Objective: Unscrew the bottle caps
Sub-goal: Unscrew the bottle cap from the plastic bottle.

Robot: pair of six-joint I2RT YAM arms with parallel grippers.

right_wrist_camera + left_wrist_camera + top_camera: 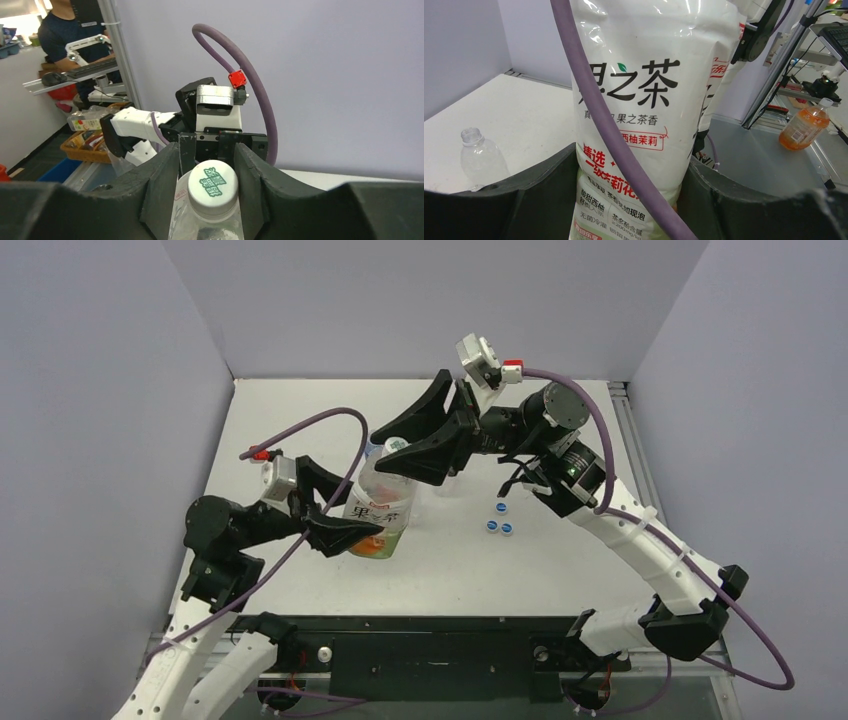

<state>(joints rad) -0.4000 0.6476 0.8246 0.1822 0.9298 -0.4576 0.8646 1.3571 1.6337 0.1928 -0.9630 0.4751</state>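
Table (pixel 560 575): white cap (pixel 212 186) between right tool (pixel 206 159) fingers; left tool (pixel 630 162) clamps bottle (pixel 639 75).

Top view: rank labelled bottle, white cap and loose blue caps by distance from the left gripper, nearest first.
1. labelled bottle: clamped low on its body by the left gripper.
2. white cap: on that bottle's top, farther back.
3. loose blue caps: lying well off to the right.

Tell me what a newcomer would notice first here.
The wide labelled tea bottle is held up above mid-table, clamped low down by the left gripper, while the right gripper straddles its white cap. Right of it, three blue caps lie loose on the table.
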